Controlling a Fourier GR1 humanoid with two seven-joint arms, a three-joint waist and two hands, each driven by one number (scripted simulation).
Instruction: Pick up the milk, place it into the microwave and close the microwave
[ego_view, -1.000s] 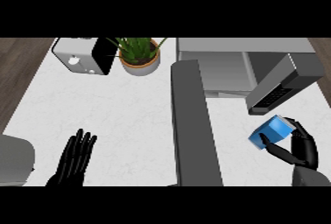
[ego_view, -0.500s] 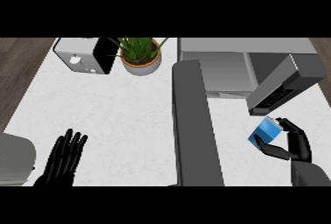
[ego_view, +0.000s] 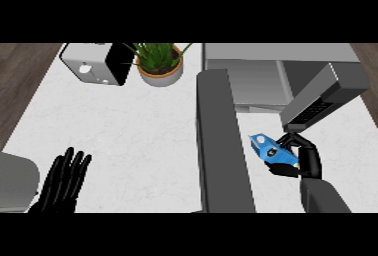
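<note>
The milk (ego_view: 270, 149) is a small blue carton, held tilted above the counter by my right hand (ego_view: 305, 159), whose fingers and thumb curl round it. It hangs just in front of the microwave (ego_view: 255, 80), a grey box at the upper right whose opening faces me. The microwave's door (ego_view: 224, 145) stands swung open, a long dark grey slab running down the middle of the view, left of the carton. My left hand (ego_view: 63, 182) rests open at the lower left, fingers straight, holding nothing.
A potted green plant (ego_view: 159, 62) and a white and black toaster-like appliance (ego_view: 97, 64) stand at the back left. A grey panel with dark buttons (ego_view: 323, 98) juts out right of the microwave, just above my right hand. A grey object (ego_view: 16, 182) sits at the left edge.
My right hand has carried the milk up and leftward toward the microwave opening, tilting it. My left hand has slid to the left.
</note>
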